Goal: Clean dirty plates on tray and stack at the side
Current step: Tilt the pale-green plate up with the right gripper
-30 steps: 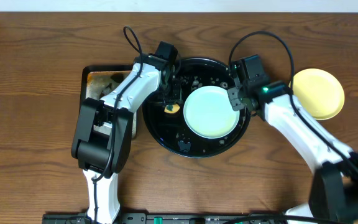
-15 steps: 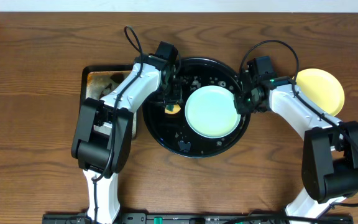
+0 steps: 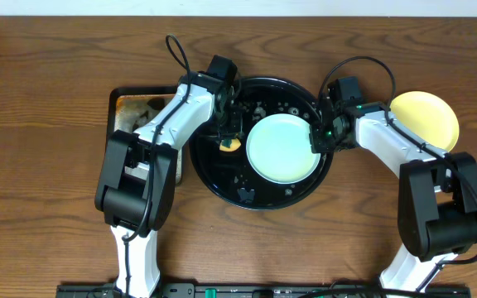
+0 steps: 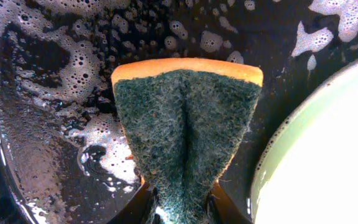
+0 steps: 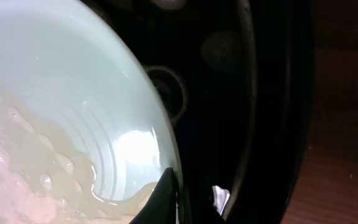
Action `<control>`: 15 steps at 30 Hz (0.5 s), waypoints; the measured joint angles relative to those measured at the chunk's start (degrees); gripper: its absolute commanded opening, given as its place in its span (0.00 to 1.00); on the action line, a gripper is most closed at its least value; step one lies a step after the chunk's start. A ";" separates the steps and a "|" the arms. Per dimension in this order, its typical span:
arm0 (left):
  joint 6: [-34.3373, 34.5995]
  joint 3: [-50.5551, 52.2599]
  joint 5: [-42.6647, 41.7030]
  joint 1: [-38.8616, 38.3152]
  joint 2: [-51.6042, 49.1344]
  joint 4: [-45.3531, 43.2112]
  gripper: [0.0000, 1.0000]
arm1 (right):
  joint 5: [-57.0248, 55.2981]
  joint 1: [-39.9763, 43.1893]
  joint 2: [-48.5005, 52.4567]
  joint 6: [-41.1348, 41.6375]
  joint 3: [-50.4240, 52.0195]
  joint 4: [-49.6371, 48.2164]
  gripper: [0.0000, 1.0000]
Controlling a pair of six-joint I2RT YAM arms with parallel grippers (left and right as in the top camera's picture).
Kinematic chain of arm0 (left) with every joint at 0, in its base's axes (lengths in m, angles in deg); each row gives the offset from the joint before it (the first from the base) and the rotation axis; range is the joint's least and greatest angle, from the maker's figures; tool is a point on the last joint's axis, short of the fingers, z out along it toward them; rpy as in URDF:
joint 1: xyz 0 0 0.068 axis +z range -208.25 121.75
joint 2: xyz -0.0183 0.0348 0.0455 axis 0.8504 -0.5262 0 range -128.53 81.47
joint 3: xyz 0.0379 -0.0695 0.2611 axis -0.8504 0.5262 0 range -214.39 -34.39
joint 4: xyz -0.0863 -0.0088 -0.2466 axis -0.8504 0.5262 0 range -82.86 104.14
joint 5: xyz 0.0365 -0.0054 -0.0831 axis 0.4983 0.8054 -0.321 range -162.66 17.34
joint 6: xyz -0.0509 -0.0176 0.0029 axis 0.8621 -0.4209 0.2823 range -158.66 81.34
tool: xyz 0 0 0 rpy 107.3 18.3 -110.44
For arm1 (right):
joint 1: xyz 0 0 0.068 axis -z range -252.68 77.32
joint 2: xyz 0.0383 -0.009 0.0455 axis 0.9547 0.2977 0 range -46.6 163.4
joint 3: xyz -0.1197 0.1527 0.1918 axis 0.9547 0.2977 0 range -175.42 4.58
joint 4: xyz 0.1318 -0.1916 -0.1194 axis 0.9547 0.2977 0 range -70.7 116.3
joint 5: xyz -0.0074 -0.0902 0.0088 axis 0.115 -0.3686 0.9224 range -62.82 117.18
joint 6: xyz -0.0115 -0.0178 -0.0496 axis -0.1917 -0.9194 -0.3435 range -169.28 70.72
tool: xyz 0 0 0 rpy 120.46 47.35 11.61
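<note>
The round black tray (image 3: pixel 209 170) holds soapy water and one pale blue-green plate (image 3: pixel 282 149). A pale yellow plate (image 3: pixel 425 122) lies on the table to the right of the tray. No other plate shows. My left gripper (image 3: pixel 228 139) is shut on an orange and green sponge (image 4: pixel 188 124), held over the foamy tray floor (image 4: pixel 42 124) just left of the plate's rim (image 4: pixel 328 155). My right gripper (image 5: pixel 191 202) is shut on the right rim of the blue-green plate (image 5: pixel 61 112), with one finger on its wet inner face and the other outside the rim.
A smaller rectangular black tray (image 3: pixel 131 112) sits on the table left of the round tray, under the left arm. The round tray's raised rim (image 5: pixel 260 93) runs close to my right fingers, with brown wood table (image 5: pixel 347 155) beyond it.
My right arm has folded in and its gripper has settled onto the plate's right rim. The plate has not moved. The left arm and sponge have not moved.
</note>
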 measured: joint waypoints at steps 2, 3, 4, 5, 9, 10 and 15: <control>0.00 0.00 0.00 0.00 0.00 0.00 0.22 | -0.50 0.00 -0.48 0.04 -0.09 0.52 0.01; -0.02 0.00 0.00 0.00 0.00 0.00 0.22 | -0.90 -0.02 -0.96 0.02 -0.13 1.09 0.01; -0.02 0.00 0.00 0.00 0.00 0.00 0.22 | -1.29 -0.07 -1.57 -0.13 -0.13 1.46 0.01; -0.02 0.00 0.00 0.00 0.00 0.00 0.22 | -1.64 -0.11 -2.51 -0.50 -0.15 1.66 0.01; 0.00 0.00 0.00 0.00 0.00 0.00 0.22 | -6.27 -0.48 -10.45 -3.13 -1.25 1.75 0.01; 0.00 0.00 0.00 0.00 0.00 0.00 0.22 | -7.85 -0.72 -13.18 -3.91 -1.79 1.53 0.01; -0.02 0.00 0.02 0.00 0.00 -0.02 0.22 | -15.39 -4.13 -23.45 -7.08 -4.22 0.13 0.01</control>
